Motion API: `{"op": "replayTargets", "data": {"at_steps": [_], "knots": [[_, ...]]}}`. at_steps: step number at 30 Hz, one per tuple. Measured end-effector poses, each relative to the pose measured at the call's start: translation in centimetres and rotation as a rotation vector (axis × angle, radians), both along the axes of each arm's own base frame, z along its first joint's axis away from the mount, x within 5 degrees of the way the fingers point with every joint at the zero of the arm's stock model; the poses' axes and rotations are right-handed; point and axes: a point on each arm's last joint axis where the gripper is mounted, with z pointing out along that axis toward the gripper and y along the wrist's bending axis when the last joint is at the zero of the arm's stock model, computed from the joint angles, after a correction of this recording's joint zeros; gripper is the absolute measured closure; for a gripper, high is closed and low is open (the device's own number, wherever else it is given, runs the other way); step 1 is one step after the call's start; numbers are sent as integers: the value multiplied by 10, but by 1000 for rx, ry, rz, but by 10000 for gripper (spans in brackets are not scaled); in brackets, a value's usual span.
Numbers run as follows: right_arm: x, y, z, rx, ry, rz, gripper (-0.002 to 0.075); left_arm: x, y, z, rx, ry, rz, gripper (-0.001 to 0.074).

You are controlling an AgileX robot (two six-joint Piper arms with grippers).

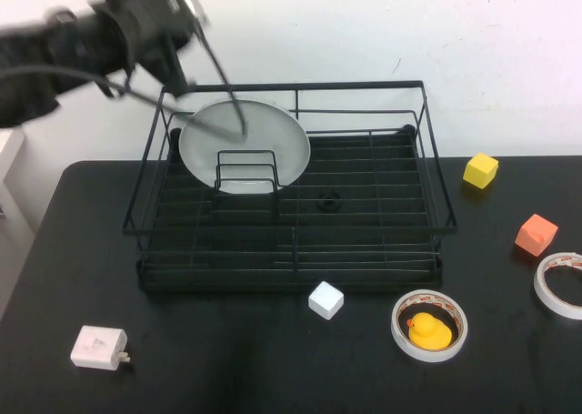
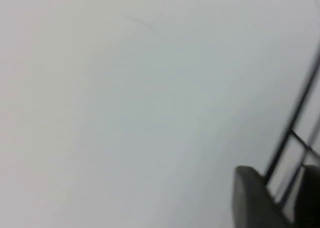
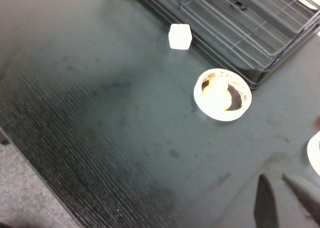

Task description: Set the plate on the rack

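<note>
Plate [image 1: 244, 146]: large round pale grey-white dish with a shallow rim, standing tilted on edge in the far-left part of the rack, leaning back toward the rear rail, its lower edge behind small upright wire dividers [image 1: 246, 170]. Rack [image 1: 364, 216]: large rectangular black wire dish rack with tall railed sides and a slatted base, centred on the black worktop [image 1: 209, 359]. Left end effector [image 1: 211, 52]: raised above the rack's far-left corner on a blurred black arm, thin fingers reaching down toward the plate's upper face; spread or pinching cannot be told. Right end effector [image 3: 280, 200]: over the near right of the worktop, seen only in its wrist view, fingertips pressed together, nothing between them. Other items on the worktop: white cube [image 1: 326, 299] just in front of the rack; white tape ring [image 1: 429, 326] encircling a yellow rubber duck [image 1: 427, 330]; second tape ring [image 1: 559, 284] at the right edge; orange block [image 1: 536, 234]; yellow block [image 1: 480, 170]; white charger plug [image 1: 98, 348] at near left.
</note>
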Motion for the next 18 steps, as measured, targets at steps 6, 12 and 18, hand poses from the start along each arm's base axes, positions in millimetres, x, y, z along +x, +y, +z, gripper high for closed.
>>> {"op": "replayTargets", "data": {"at_steps": [6, 12, 18], "knots": [[5, 0, 6, 30, -80, -28, 727, -44, 18, 73, -645, 116, 202, 720], [17, 0, 16, 110, -136, -91, 727, -103, 29, 104, -908, 146, 220, 733], [46, 7, 19, 178, -73, -116, 727, -170, 33, 88, -1051, 257, 184, 735]]}}
